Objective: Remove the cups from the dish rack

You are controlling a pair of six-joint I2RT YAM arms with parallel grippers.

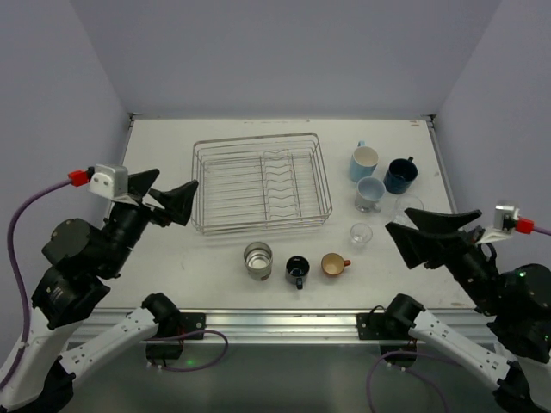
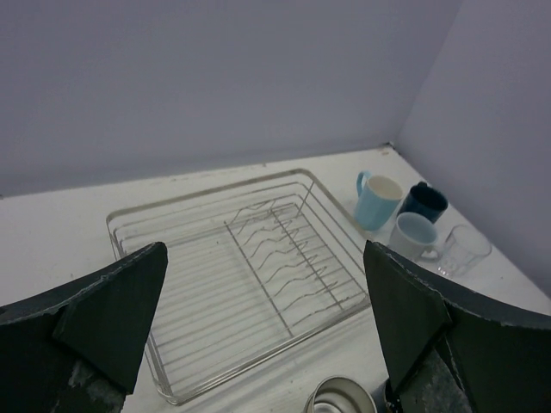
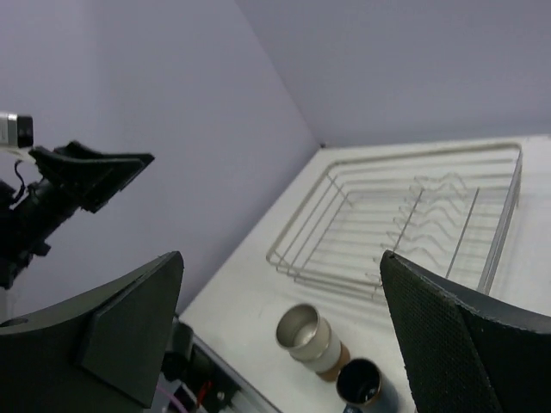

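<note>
The dish rack is a silver wire basket in the middle of the table, with no cup in it. All the cups stand on the table. A metallic cup, a small dark blue cup and a small orange cup line up in front of the rack. To its right are a light blue mug, a navy mug, a pale blue mug and two clear glasses. My left gripper hangs open left of the rack. My right gripper hangs open right of the glasses, holding nothing.
The left wrist view looks over the rack toward the mugs by the right wall. The right wrist view shows the metallic cup, the rack and the left arm. Walls enclose the table on three sides.
</note>
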